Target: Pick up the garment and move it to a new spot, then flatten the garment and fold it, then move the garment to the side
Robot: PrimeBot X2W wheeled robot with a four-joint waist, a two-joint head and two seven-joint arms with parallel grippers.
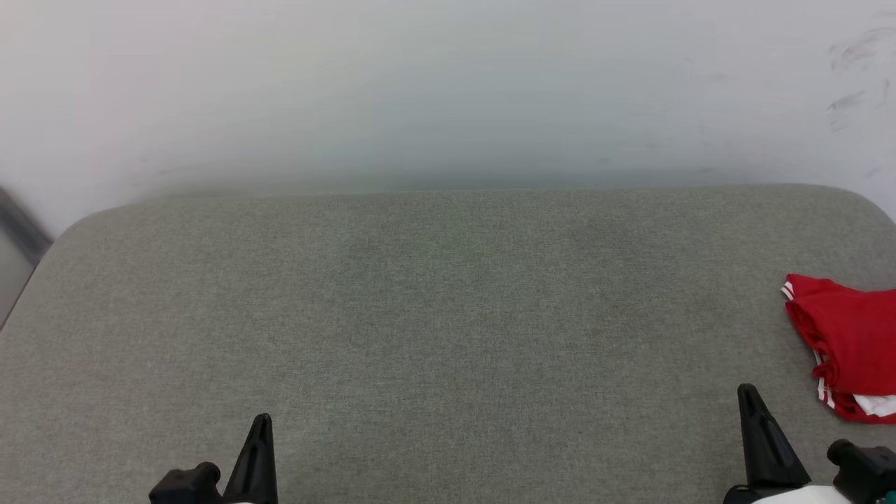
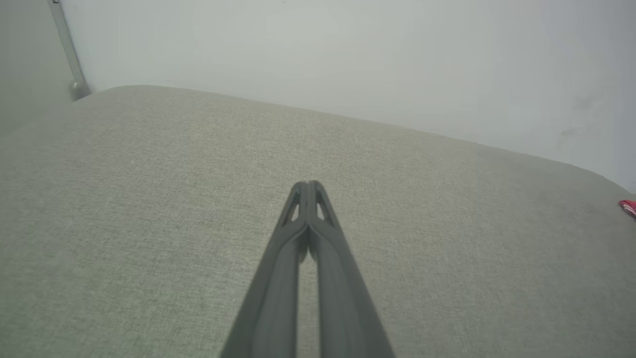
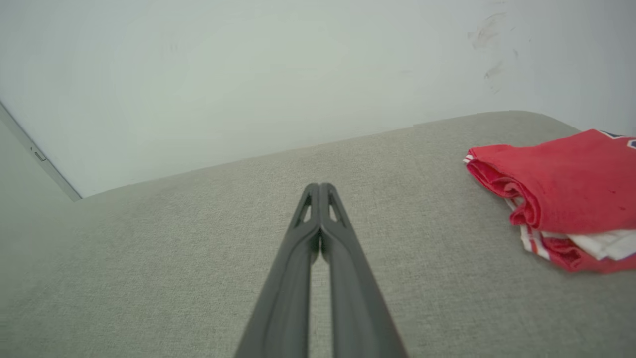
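The garment (image 1: 850, 343) lies folded in a red bundle with white trim at the far right edge of the grey cushioned surface, partly cut off by the head view's edge. The right wrist view shows the garment (image 3: 566, 194) as a stacked fold with a white sleeve layer peeking out low. A sliver of the garment (image 2: 628, 207) shows at the right edge of the left wrist view. My right gripper (image 1: 747, 389) is shut and empty, just left of and nearer than the bundle, apart from it. My left gripper (image 1: 262, 418) is shut and empty at the lower left, far from it. Both show fingertips pressed together (image 2: 309, 185) (image 3: 323, 187).
The grey fabric surface (image 1: 434, 315) spans the view, with rounded far corners and a white wall (image 1: 448, 91) right behind its back edge. A metal strip (image 2: 67, 49) runs down the wall by the far left corner.
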